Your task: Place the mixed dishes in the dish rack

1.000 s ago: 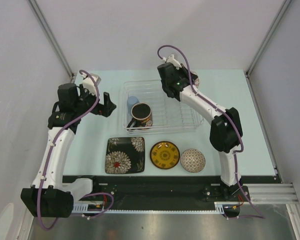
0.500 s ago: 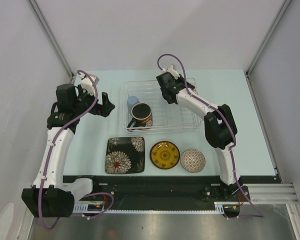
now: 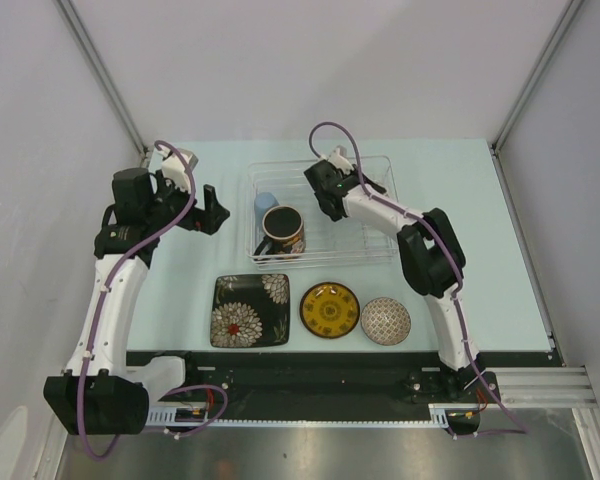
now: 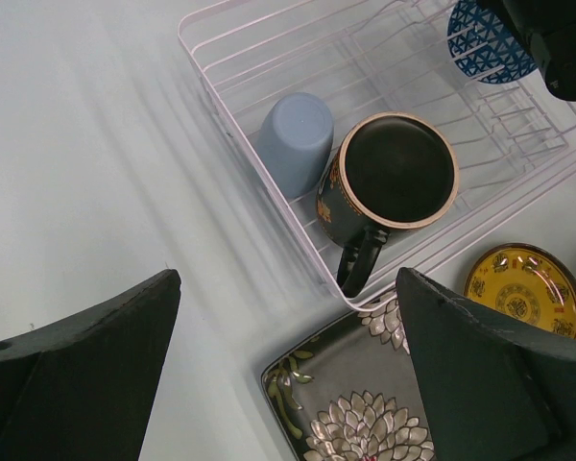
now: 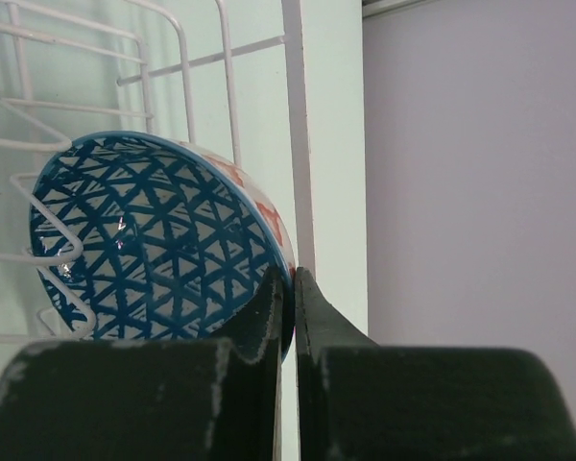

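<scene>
My right gripper (image 5: 288, 288) is pinched narrow on the rim of the blue patterned bowl (image 5: 144, 240), one finger inside the lip and one outside. The bowl stands tilted on its edge at the far side of the dish rack (image 3: 375, 240), its blue lattice interior facing the wrist camera, with white rack wires crossing in front of it. I cannot tell whether its lower edge rests on the wires.

My left gripper (image 4: 288, 279) hangs above the desk (image 3: 480, 230) just left of the rack, fingers spread wide and holding nothing.

Inside the rack's left end, the pale blue cup (image 4: 296, 142) stands upside down against the wall. The dark floral mug (image 4: 394, 182) sits just beside it, mouth up, its handle pointing to the near wall.

On the desk in front of the rack, three dishes lie in a row, apart from one another: the black square floral plate (image 3: 251, 310) on the left, the yellow round saucer (image 3: 329, 309) in the middle, and the brownish patterned bowl (image 3: 385, 320) on the right.
</scene>
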### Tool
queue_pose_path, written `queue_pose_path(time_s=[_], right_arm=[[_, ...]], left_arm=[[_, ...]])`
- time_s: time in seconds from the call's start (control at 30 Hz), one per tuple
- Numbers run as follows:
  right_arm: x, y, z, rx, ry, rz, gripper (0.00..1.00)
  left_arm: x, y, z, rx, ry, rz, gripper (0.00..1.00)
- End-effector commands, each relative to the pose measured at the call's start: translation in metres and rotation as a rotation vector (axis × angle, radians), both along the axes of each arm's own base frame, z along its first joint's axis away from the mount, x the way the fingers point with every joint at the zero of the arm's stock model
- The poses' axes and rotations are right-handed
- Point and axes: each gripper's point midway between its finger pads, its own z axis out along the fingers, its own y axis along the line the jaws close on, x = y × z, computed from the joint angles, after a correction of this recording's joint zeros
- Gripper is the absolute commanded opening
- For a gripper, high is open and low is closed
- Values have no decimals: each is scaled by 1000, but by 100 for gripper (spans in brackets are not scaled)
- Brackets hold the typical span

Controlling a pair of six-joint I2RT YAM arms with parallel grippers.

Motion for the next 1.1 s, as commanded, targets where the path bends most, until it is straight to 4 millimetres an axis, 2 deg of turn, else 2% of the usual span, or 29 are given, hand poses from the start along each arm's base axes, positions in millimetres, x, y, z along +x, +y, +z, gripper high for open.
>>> queue_pose_path(time_s=[0.0, 0.07, 0.13, 0.2, 0.3, 0.4, 0.63, 0.67, 0.73, 0.77, 0.8, 0.87, 0.9, 0.97, 1.0, 1.03, 1.07], right_arm=[[-9, 25, -16, 67, 13, 33, 17], [-12, 27, -18, 70, 19, 39, 26], [-15, 26, -18, 71, 21, 37, 49], [-17, 26, -13, 79, 16, 36, 60], [-20, 23, -3, 80, 5, 34, 66], [-22, 22, 16, 90, -21, 35, 70], [-37, 14, 85, 158, -114, 38, 86], [-46, 9, 102, 196, -136, 33, 87], [-57, 9, 112, 261, -138, 42, 88], [-71, 1, 128, 302, -141, 46, 88], [-80, 5, 121, 385, -122, 49, 88], [-101, 2, 120, 485, -93, 57, 84], [-124, 1, 112, 595, -59, 67, 83], [-152, -4, 96, 707, -5, 41, 83], [-176, 1, 100, 867, 10, 46, 82], [-199, -7, 71, 866, 84, 0, 82], [-217, -4, 63, 931, 128, -6, 80]], left_arm=[[3, -2, 13, -15, -48, -15, 100], [4, -2, 13, -14, -48, -16, 100], [4, -2, 14, -18, -48, -19, 100], [4, -3, 15, -24, -46, -19, 100], [4, -4, 16, -28, -49, -22, 100], [3, -4, 17, -28, -51, -22, 100], [3, -4, 18, -30, -52, -23, 100], [3, -4, 18, -32, -52, -20, 100], [4, -4, 18, -32, -53, -22, 100], [4, -4, 17, -33, -51, -20, 100], [4, -3, 18, -32, -54, -18, 100], [4, -3, 20, -27, -62, -17, 100], [4, -3, 19, -22, -62, -16, 100], [3, -2, 20, -18, -63, -17, 100], [3, -2, 20, -16, -64, -16, 100], [3, -2, 21, -17, -65, -16, 100], [3, -2, 20, -17, -64, -16, 100]])
